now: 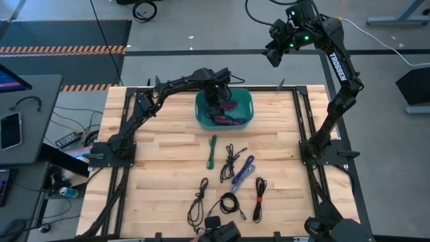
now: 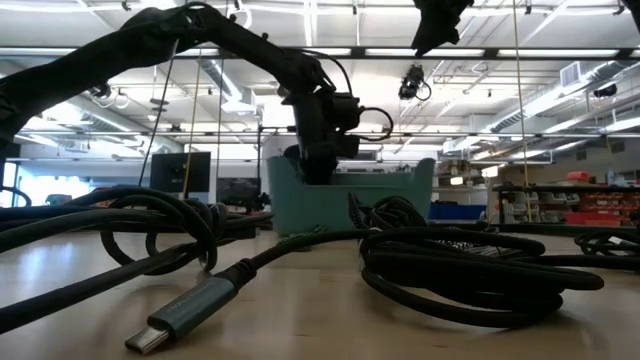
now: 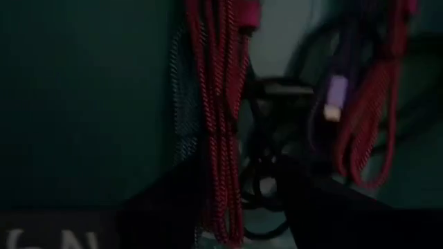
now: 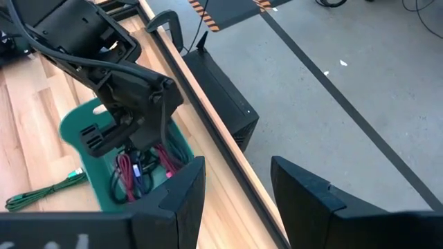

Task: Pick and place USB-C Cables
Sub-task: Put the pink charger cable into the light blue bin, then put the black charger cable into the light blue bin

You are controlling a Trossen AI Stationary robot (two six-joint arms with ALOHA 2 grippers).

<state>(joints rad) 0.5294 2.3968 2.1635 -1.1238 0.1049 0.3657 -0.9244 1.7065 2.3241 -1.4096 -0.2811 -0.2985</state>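
The teal bin (image 1: pixel 246 115) stands toward the table's far edge, also seen in the low view (image 2: pixel 390 200). In it lie magenta, purple and black USB-C cables (image 1: pixel 228 119). My left gripper (image 1: pixel 214 103) reaches down into the bin, open. A magenta braided cable bundle (image 3: pixel 218 117) runs between its fingers, and a second magenta loop (image 3: pixel 370 111) and a purple plug (image 3: pixel 336 97) lie beside it. On the table rest a green cable (image 1: pixel 212 150), black cables (image 1: pixel 230 160) and a blue-purple one (image 1: pixel 243 171). My right gripper (image 4: pixel 235 200) is open, high beyond the far edge. My left gripper comes from above, pointing down into the bin, and its fingers stand on either side of the magenta bundle's lower stretch (image 3: pixel 221 200). A gap shows on one side of the bundle. Whether the other finger (image 3: pixel 166 207) touches it, I cannot tell.
More black cable bundles (image 1: pixel 199 198) (image 1: pixel 230 202) (image 1: pixel 259 198) lie near the table's near edge, by the low camera (image 1: pixel 222 232). In the low view a thick black coil (image 2: pixel 470 265) and a USB-C plug (image 2: pixel 180 315) fill the foreground. Black frame rails (image 1: pixel 299 121) border the work area.
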